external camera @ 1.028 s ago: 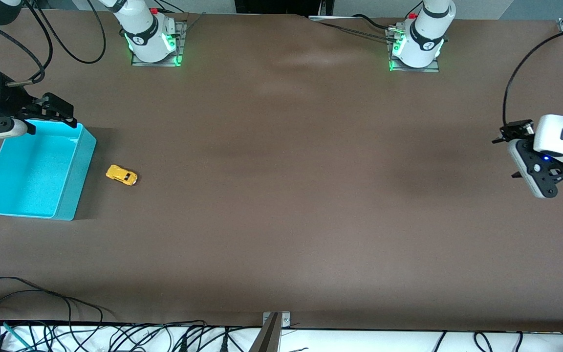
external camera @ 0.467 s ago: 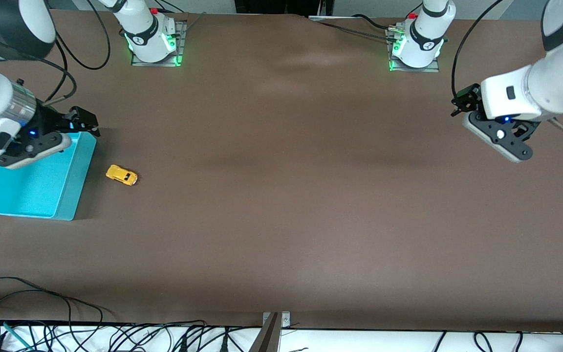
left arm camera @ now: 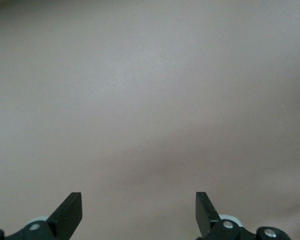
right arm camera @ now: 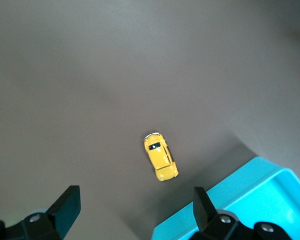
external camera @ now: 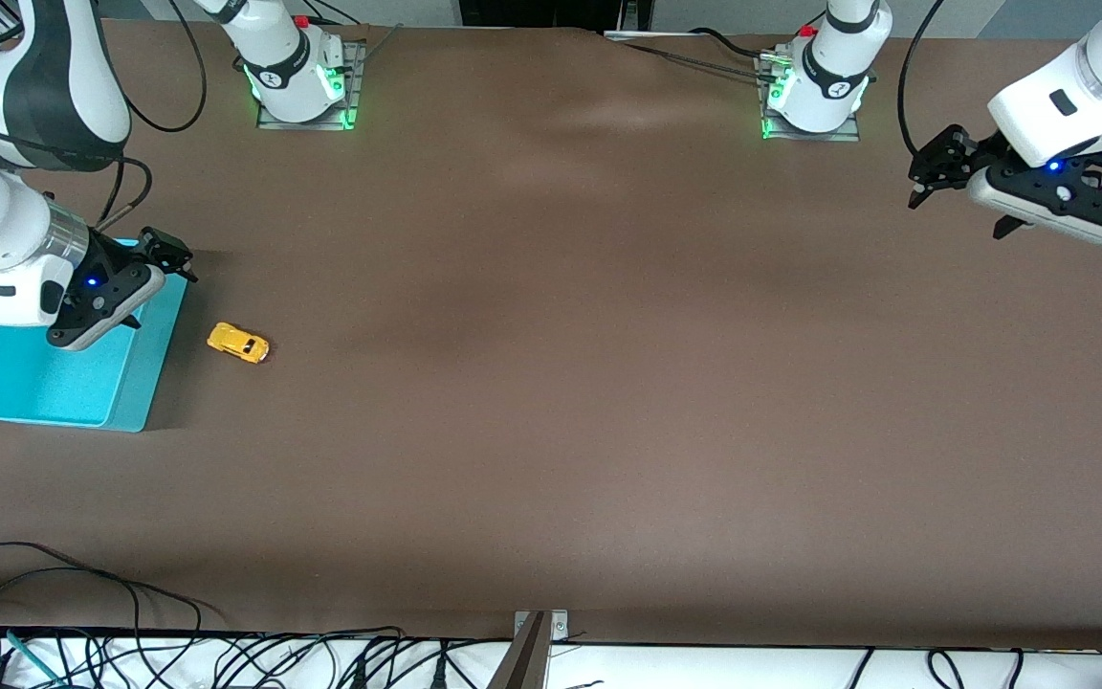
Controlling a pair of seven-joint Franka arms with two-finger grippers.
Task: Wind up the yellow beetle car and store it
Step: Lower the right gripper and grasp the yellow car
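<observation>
- yellow beetle car point(external camera: 238, 343) sits on its wheels on the brown table point(external camera: 551, 402), at the right arm's end, roughly midway between the edge by the bases and the front camera's edge. Nothing touches it.
- Right wrist view: the car point(right arm camera: 160, 156) is on bare table, apart from the corner of the turquoise bin point(right arm camera: 240, 200).
- Turquoise bin point(external camera: 130, 383) stands just beside the car, closer still to the right arm's end edge of the table. There's a narrow strip of table between the two. The part of the bin's floor that shows has nothing on it.
- right gripper point(external camera: 168, 254) is in the air over the bin corner that lies toward the bases and toward the car. Fingers point(right arm camera: 66, 206) are spread wide with nothing between them.
- left gripper point(external camera: 934, 172) is up in the air over the left arm's end of the table, near the corner by that arm's base and well apart from the car and bin. Fingers point(left arm camera: 70, 212) are spread wide and hold nothing; only bare table shows in the left wrist view.
</observation>
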